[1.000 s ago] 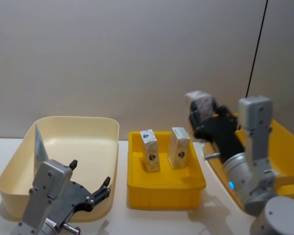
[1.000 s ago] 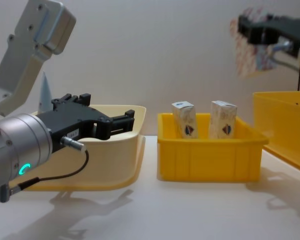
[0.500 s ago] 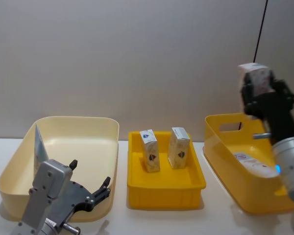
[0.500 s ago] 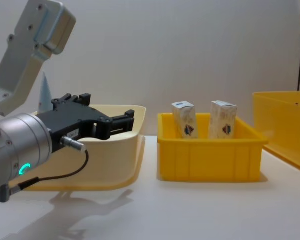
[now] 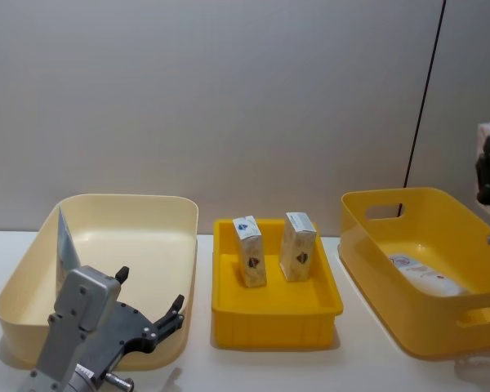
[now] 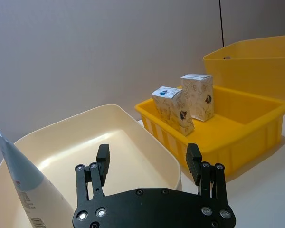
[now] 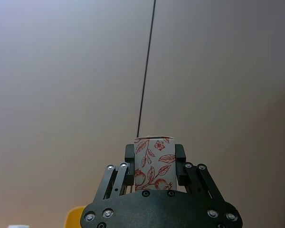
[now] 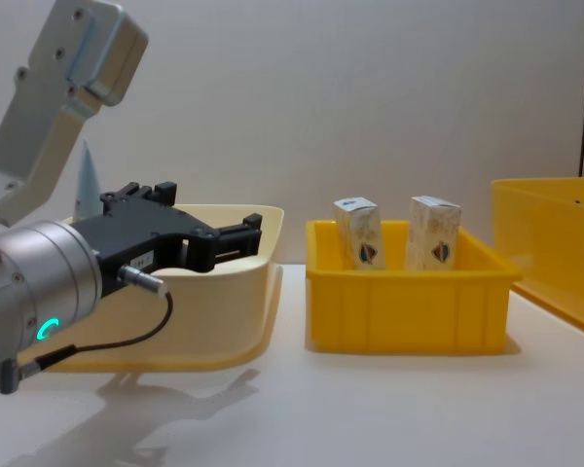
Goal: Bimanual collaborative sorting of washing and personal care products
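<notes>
- Two cartons point(image 5: 249, 251) point(image 5: 298, 245) stood in the small yellow bin point(image 5: 276, 314).
- One tube point(image 5: 64, 242) leaned in the cream tub point(image 5: 147, 214).
- Left claw point(image 6: 147, 159) gaped empty; right claw point(image 7: 154, 157) clamped a third carton point(image 7: 153, 164).

No lettering can be read. The two cartons point(image 5: 250, 251) point(image 5: 298, 246) in the middle bin point(image 5: 276, 308) each bear a small blue-red emblem, and the tube point(image 5: 425, 274) in the right bin point(image 5: 376, 261) carries red print too small to make out.
</notes>
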### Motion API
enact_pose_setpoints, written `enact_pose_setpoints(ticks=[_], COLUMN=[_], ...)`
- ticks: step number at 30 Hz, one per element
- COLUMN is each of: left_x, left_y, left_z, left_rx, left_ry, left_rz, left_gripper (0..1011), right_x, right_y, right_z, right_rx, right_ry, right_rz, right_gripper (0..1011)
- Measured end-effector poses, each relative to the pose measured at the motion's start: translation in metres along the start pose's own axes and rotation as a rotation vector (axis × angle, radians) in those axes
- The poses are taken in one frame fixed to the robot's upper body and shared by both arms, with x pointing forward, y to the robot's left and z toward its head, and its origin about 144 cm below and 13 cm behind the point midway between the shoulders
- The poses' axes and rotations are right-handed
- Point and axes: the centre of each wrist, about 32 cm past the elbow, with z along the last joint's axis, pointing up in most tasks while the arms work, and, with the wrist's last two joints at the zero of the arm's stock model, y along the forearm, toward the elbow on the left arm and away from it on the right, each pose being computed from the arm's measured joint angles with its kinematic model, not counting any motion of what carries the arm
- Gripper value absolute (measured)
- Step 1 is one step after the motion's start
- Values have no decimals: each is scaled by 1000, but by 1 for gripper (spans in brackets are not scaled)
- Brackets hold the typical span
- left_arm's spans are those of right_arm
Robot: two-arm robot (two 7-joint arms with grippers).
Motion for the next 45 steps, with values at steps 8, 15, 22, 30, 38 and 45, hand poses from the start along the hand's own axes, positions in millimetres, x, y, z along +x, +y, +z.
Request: enact_pose_setpoints(ticks=[8,15,22,30,38,45], left_x=[0,0,0,0,0,0], left_y=[0,0,0,0,0,0], left_z=[0,0,0,0,0,0], left_rx=[0,0,0,0,0,0], left_ry=[0,0,0,0,0,0], left_rz=[0,0,0,0,0,0], left_gripper=[1003,1003,1003,1003,1003,1003], right_x=[8,6,-2,-13,-25,-33], right_y=[-5,-4,0,3,1,0], right_z=[-11,-21,-30,-39,-49,-53], right_rx=[-68,-118,-172,-247,-337,-379], right_ry=[-17,-18,-12,-5,-3,-10], right_rz=[-33,-35,-13,14,27,26], right_gripper=[472,472,472,473,473,482])
